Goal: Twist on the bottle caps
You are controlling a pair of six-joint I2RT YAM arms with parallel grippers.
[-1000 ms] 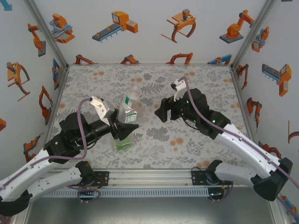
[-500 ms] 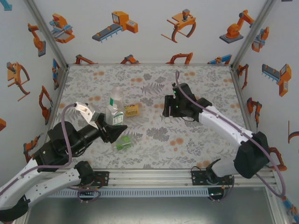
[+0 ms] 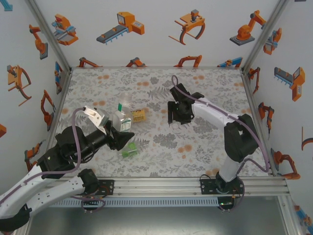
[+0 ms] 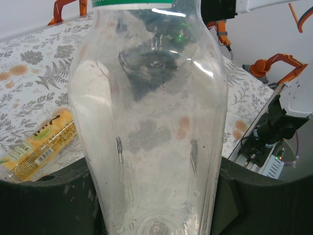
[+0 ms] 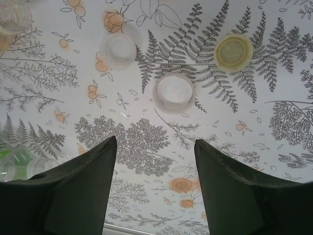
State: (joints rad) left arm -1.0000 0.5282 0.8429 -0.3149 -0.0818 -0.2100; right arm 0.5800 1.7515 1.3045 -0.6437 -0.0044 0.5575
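My left gripper (image 3: 119, 136) is shut on a clear bottle (image 3: 122, 117) with a green label and holds it upright above the table. In the left wrist view the bottle (image 4: 149, 122) stands between both black jaws, and its mouth is out of frame. My right gripper (image 3: 176, 115) points down at the table, open and holding nothing. Ahead of its fingertips (image 5: 154, 142) lie three bottle caps: a whitish one (image 5: 173, 92) nearest, another whitish one (image 5: 118, 49) to the left, and a yellowish one (image 5: 233, 52) to the right.
A yellow-amber bottle (image 3: 138, 115) lies on its side just right of the held bottle, also seen in the left wrist view (image 4: 41, 147). A greenish see-through bottle (image 3: 129, 150) lies on the table below my left gripper. White walls close off the table's sides.
My left gripper has carried the bottle a little to the left, uncovering the yellow bottle. My right arm has stretched out and turned its gripper down over the caps.
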